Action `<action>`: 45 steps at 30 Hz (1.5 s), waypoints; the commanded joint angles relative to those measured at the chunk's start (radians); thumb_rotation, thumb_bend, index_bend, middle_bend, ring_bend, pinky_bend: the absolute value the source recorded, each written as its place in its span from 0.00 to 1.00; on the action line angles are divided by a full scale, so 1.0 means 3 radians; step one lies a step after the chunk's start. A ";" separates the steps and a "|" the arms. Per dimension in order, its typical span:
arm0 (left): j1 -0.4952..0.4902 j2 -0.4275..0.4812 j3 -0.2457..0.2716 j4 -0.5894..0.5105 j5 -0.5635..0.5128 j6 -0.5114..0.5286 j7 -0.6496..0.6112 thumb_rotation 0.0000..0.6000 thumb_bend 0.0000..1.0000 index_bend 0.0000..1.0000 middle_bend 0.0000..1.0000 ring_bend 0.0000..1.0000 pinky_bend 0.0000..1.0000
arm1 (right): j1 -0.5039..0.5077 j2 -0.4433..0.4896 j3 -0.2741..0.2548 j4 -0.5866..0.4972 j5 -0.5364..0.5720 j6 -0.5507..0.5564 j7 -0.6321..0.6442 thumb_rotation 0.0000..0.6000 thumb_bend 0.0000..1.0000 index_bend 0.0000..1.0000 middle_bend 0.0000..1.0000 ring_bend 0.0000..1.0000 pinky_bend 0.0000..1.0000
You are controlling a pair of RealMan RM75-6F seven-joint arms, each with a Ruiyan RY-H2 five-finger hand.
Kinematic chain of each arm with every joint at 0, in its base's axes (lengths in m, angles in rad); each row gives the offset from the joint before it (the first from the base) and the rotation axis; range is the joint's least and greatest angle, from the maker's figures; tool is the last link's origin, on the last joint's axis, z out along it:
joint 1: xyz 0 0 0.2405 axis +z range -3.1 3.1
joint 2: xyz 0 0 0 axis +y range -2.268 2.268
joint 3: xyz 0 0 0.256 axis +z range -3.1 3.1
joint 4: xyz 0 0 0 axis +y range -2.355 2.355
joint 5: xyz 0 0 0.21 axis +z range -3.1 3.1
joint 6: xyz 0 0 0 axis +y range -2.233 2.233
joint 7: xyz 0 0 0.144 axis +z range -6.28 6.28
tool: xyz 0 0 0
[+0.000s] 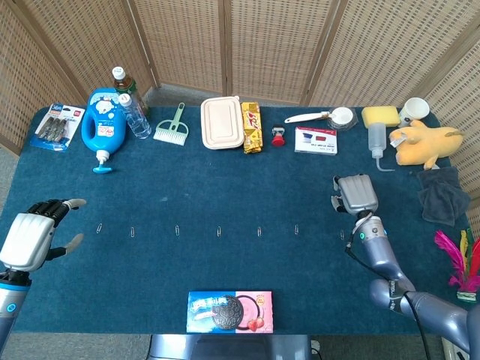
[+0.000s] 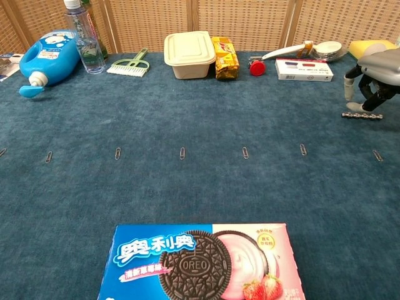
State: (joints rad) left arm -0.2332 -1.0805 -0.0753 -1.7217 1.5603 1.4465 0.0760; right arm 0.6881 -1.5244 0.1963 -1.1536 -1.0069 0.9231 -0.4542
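Blue carpeted table (image 1: pixel 225 187) carries a paper-clip row (image 2: pixel 182 152) between the spread-fingered left hand (image 1: pixel 34 234) and the right hand (image 2: pixel 373 78), its fingertips down at a drill bit (image 2: pixel 361 115), holding nothing.

A staged lab bench: blue felt table (image 1: pixel 225 180), wicker screens (image 1: pixel 262 45), household goods lined up along the back.

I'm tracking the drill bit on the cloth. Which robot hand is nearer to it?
Right. The right robot hand hangs just above the drill bit; the left robot hand is across the table.
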 commanded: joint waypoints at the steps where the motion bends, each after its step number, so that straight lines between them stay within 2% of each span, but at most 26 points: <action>1: 0.0000 -0.0003 0.0003 0.0004 0.0001 -0.0002 -0.0004 1.00 0.42 0.27 0.37 0.33 0.36 | 0.0001 -0.0026 -0.0006 0.0032 0.0002 0.0005 -0.0006 0.81 0.42 0.46 0.76 0.72 0.47; 45: -0.0011 -0.0039 0.0003 0.0057 -0.0021 -0.0027 -0.0041 1.00 0.42 0.27 0.37 0.33 0.36 | 0.0052 -0.0335 -0.0077 0.0624 0.0138 -0.0188 -0.0246 0.81 0.42 0.45 0.75 0.72 0.46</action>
State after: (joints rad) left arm -0.2366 -1.0921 -0.0743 -1.7046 1.5540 1.4384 0.0638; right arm 0.7033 -1.6234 0.1734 -0.9684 -0.9649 0.8677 -0.5282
